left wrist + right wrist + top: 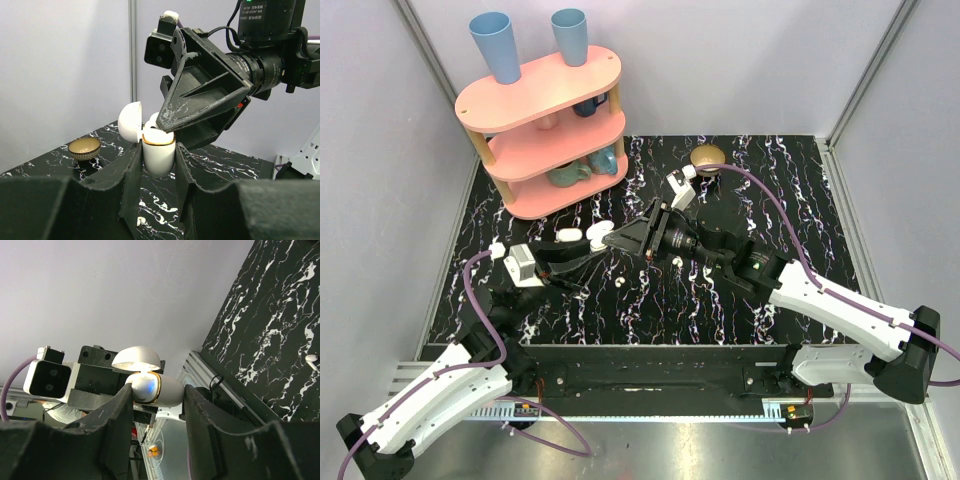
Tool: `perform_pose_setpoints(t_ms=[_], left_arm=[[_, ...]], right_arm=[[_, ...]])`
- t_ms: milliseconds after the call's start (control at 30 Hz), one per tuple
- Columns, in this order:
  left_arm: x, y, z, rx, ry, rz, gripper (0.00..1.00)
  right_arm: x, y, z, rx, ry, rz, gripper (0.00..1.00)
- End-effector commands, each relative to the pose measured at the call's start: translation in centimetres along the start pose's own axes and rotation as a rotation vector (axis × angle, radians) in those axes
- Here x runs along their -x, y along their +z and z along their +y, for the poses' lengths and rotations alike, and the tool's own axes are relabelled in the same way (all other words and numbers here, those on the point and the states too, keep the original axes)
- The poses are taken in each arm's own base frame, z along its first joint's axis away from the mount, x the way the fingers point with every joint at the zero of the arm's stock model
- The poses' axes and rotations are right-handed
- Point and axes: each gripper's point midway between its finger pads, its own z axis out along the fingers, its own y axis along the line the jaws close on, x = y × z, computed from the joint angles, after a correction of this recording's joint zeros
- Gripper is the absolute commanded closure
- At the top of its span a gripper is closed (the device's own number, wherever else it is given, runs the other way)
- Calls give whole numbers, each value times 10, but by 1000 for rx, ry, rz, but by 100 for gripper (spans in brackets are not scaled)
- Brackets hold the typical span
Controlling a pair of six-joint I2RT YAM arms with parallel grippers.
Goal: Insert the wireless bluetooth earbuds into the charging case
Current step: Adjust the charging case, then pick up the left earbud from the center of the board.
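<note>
Two earbuds lie loose on the black marbled tabletop [800,200], on the near side of the raised fingers and well below them. They are too small to tell which way their stems point.

The charging case [159,156] is held up off the tabletop, upright, mouth upward, its lid [131,122] swung back on the hinge. The left fingers [131,175] are clamped on its lower half from both sides. A rounded white shape fills the mouth above the gold rim, probably the case's own inner part, though I cannot be sure.

The right fingers [119,415] stand partly apart with the case between them. One tip rests at the case's mouth and the other reaches past its body. Whether they press on the case, or pinch anything, I cannot tell.

My judgement: with the left arm busy holding the case, the right arm is both the free one and the nearer to the loose earbuds. It would have to drop down and toward the near edge for one, then carry it back up to the open mouth.
</note>
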Motion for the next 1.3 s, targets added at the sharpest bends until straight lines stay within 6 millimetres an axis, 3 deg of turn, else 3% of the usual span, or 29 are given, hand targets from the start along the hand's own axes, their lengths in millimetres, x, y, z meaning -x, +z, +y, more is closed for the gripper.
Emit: perform_pose_setpoints(t_ms=[0, 200, 333, 367, 500, 800, 867, 1133, 1267], left_arm=[[-10, 3, -9, -45, -30, 42, 100], [-11, 4, -7, -38, -35, 48, 100], [-11, 3, -5, -28, -29, 44, 100], [-11, 3, -3, -17, -29, 40, 100], [-14, 1, 3, 22, -29, 41, 100], [-14, -8, 17, 104, -22, 21, 100], [-10, -11, 21, 132, -4, 12, 100], [11, -32, 41, 257, 82, -30, 100], [24, -43, 45, 294, 103, -51, 100]], right_arm=[[11, -3, 28, 66, -89, -13, 64], [11, -3, 31, 67, -113, -5, 60], [13, -6, 32, 71, -133, -14, 48], [13, -7, 31, 67, -134, -18, 39], [20, -14, 34, 68, -162, -58, 24], [26, -29, 33, 61, -179, -107, 16], [24, -33, 16, 0, -177, -110, 15], [47, -66, -26, -214, -202, -260, 15], [48, -68, -56, -326, -207, -266, 25]])
